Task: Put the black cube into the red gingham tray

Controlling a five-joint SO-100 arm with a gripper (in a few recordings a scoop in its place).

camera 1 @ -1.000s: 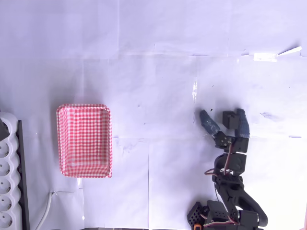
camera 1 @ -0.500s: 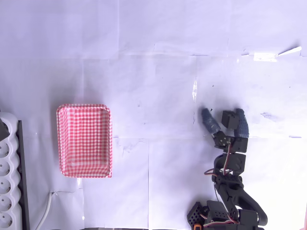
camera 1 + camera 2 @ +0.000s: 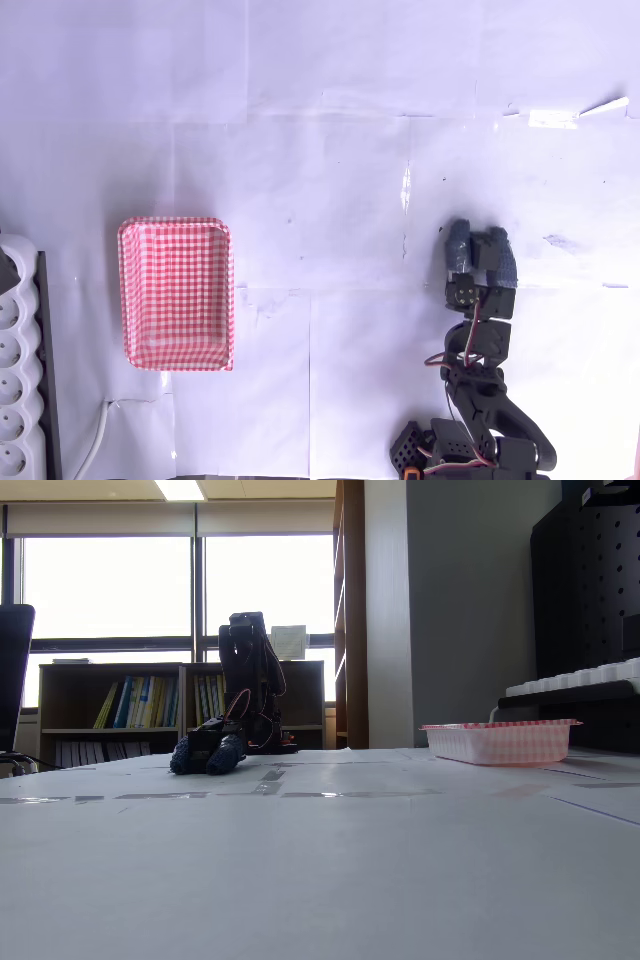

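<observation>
Gripper [image 3: 478,243] apparently clamps black cube [image 3: 487,250], table [image 3: 330,180].

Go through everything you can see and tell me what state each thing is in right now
gripper: down at the table, fingers closed around the black cube.
black cube: on the table between the gripper's fingers, not in the tray.
red gingham tray: upright on the table, nothing in it, far from the arm.
power strip: at the left edge in the overhead view, no plugs in the sockets visible.

red-white gingham tray [image 3: 176,294] — black cube [image 3: 485,250]
</observation>
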